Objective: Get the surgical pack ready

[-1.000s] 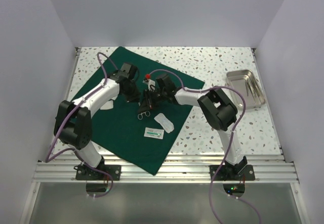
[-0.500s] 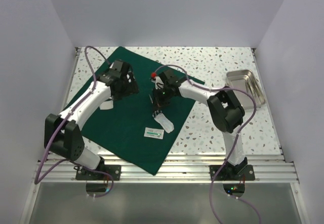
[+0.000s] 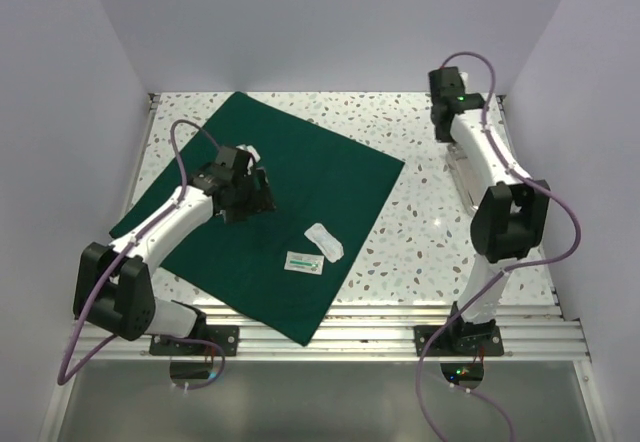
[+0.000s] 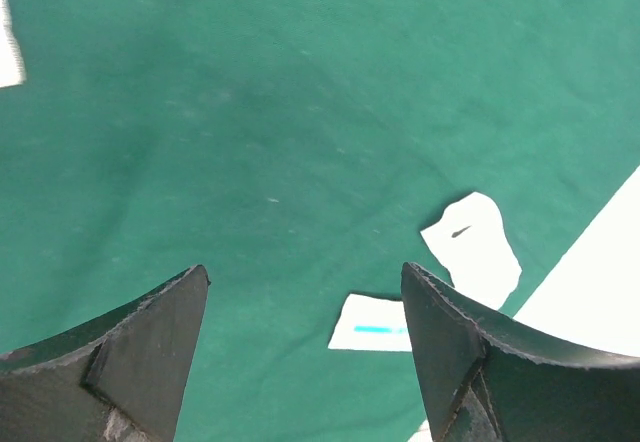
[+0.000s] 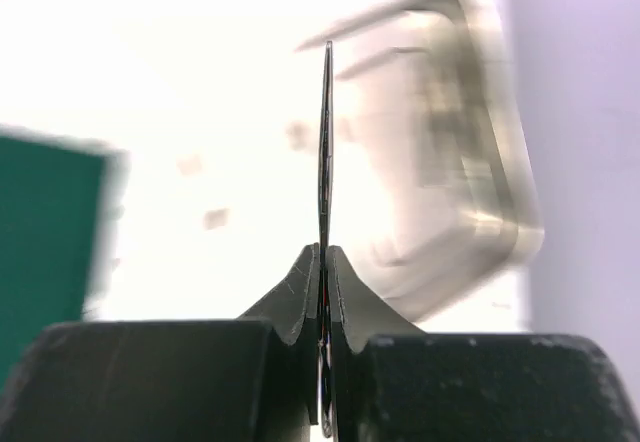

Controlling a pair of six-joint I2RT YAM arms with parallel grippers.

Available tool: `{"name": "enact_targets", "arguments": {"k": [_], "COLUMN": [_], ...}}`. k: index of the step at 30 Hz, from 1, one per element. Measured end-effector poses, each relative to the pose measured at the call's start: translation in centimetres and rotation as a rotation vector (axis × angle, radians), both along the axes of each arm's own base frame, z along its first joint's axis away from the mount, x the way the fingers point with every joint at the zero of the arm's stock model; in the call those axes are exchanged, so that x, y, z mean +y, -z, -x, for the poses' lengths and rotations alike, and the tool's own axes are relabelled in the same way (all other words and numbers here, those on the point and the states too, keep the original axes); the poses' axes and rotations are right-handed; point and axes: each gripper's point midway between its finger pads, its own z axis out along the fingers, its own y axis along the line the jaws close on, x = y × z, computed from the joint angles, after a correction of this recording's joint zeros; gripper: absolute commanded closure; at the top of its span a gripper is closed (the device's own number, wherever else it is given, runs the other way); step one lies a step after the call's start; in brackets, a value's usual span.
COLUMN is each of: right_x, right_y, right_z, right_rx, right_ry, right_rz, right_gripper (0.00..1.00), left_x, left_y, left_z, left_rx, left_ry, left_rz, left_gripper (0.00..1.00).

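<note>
Thin instrument [image 5: 325, 162] taken off green drape [image 3: 300, 177], now clamped in right gripper [image 5: 322, 262] near tray [image 5: 480, 192]; left gripper [image 4: 305, 272] held open; packets [image 3: 325, 241] not yet removed.

2 pkts [image 3: 325, 241] on drape [image 3: 300, 167], table [image 3: 440, 242] L; tray [image 5: 460, 142] far R

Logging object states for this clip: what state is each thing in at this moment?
Dark green cloth drape: spread flat, unfolded.
Left claw: open, empty, over the drape.
Right claw: shut on a thin metal instrument.
Shiny rectangular steel tray: blurred, contents unclear.
White striped packet: lying on the drape.
Plain white packet: lying on the drape beside it.
</note>
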Motion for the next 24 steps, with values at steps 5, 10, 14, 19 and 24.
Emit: {"name": "enact_targets", "arguments": {"k": [5, 10, 14, 19, 24], "right_x": [-10.1, -12.8, -13.2, -13.4, -14.4], "right_y": [0.8, 5.6, 10.0, 13.1, 13.0], "right_z": [0.1, -1.1, -1.8, -1.6, -1.5], "right_rx": [0.081, 0.201, 0.295, 0.373, 0.383], "right_ry": [0.154, 0.159, 0.142, 0.134, 0.140], "right_rz": [0.159, 0.184, 0.197, 0.211, 0.234], "right_gripper": [1.00, 1.00, 1.00, 0.94, 0.89], "left_x": [-1.0, -1.1, -1.0, -1.0, -1.1], "left_y": [-0.2, -0.8, -0.8, -0.6, -0.2], "left_z": [0.5, 0.8, 0.8, 0.7, 0.5], "left_rx": [-0.025, -0.051, -0.054, -0.045, -0.032], "left_ry": [0.047, 0.066, 0.073, 0.081, 0.088], "left_rz": [0.060, 0.074, 0.070, 0.061, 0.055], "left_gripper": [0.19, 0.19, 0.20, 0.20, 0.21]}}
